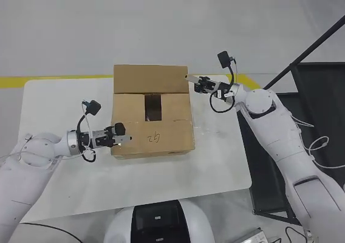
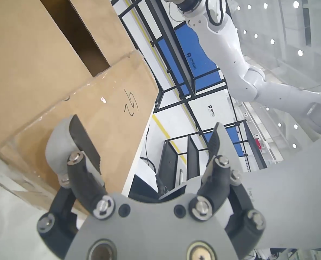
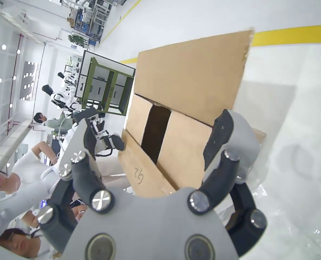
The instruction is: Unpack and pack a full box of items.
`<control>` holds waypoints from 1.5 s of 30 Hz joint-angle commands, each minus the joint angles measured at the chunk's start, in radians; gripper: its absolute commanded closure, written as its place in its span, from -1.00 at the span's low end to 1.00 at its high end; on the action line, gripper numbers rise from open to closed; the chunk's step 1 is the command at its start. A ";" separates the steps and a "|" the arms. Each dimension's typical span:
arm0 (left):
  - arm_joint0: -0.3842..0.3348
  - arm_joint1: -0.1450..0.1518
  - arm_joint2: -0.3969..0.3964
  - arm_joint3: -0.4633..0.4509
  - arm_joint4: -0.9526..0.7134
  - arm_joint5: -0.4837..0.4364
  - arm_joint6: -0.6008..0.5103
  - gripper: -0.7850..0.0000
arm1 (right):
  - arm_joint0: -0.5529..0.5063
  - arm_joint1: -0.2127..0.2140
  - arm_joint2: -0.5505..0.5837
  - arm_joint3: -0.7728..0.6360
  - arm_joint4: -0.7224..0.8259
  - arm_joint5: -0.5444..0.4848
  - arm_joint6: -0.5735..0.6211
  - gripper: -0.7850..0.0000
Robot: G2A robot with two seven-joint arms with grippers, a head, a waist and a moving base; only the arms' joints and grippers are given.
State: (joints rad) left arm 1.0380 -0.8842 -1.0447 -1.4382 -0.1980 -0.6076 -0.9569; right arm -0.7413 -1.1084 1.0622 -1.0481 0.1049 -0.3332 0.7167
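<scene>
A brown cardboard box [image 1: 160,130] stands in the middle of the white table [image 1: 63,182]. Its far flap [image 1: 150,78] is folded back. The near flap, marked with a handwritten number, lies shut, and a dark gap [image 1: 153,107] between the side flaps shows a little of the inside. My left gripper [image 1: 119,135] is open at the box's near left corner, below its top edge. The left wrist view has the fingers spread wide [image 2: 147,128] beside the box [image 2: 41,55]. My right gripper [image 1: 192,82] is open at the far right corner, by the raised flap [image 3: 187,74], its fingers apart [image 3: 156,119].
A black metal rack [image 1: 324,97] stands right of the table. A yellow line [image 1: 39,80] runs across the floor beyond the far edge. Clear plastic film [image 3: 285,190] lies on the table to the right of the box. Bare tabletop stretches left and in front of the box.
</scene>
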 commanded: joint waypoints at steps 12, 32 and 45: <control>0.036 0.007 -0.033 -0.051 0.011 0.023 -0.018 -1.00 | 0.181 -0.107 -0.163 0.348 0.043 0.000 -0.050 -1.00; 0.055 0.003 -0.032 -0.076 0.003 0.040 -0.035 -1.00 | 0.264 -0.182 -0.134 0.573 0.373 -0.282 0.335 -1.00; 0.069 0.001 -0.046 -0.094 0.022 0.020 -0.014 -1.00 | 0.156 -0.143 -0.115 0.415 0.288 -0.306 0.454 -1.00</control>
State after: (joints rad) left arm 1.1053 -0.8833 -1.0885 -1.5305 -0.1763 -0.5858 -0.9725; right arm -0.5736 -1.2531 0.9481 -0.6137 0.4024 -0.6408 1.1708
